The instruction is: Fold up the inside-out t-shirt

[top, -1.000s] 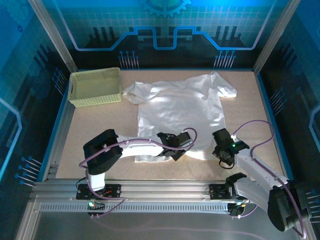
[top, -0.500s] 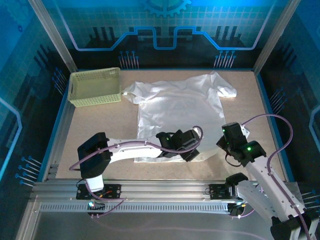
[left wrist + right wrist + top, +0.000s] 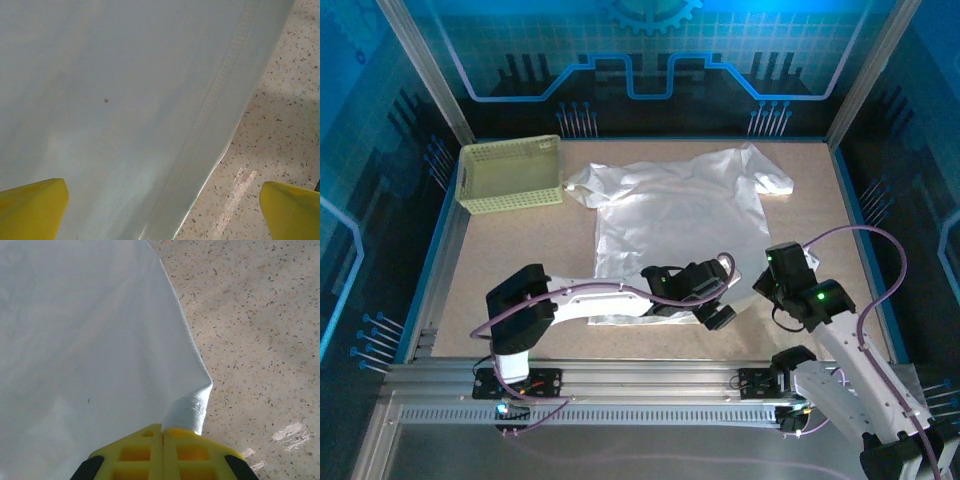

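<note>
Right tool [image 3: 164,430] pinches white t-shirt [image 3: 670,215] hem corner; left tool [image 3: 162,207] spread wide above flat stitched hem.

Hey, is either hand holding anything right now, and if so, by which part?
The right hand is shut on the t-shirt, pinching its near right hem corner. The left hand is open above the hem, holding nothing.
</note>
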